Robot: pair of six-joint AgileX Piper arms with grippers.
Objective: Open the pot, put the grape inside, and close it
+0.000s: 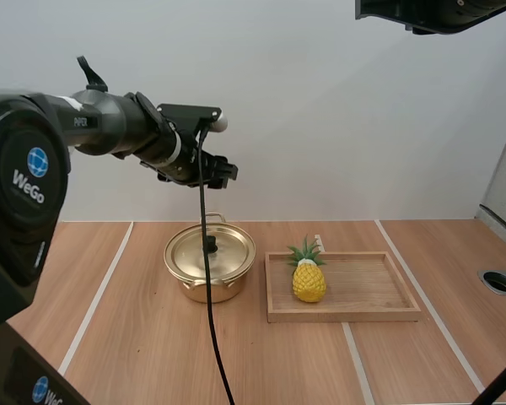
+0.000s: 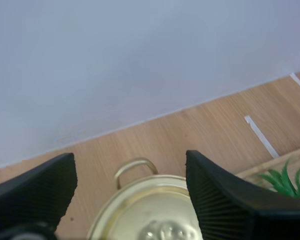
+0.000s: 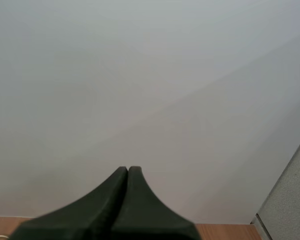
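All steps done. High view: pot on the table, lid on; left gripper hangs above it, no contact. No grape that I can see; a toy pineapple stands in the wooden tray beside the pot. Left wrist view: fingers spread wide, lid below the gap. Right wrist view: right gripper pressed together, empty, facing the wall. Lid off, fruit in, lid back on: all done.

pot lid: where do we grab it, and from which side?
Pinch the centre knob of the lid, coming straight down. The lid lies flat on the pot, and the knob is its only raised part. The open left gripper hangs above it.
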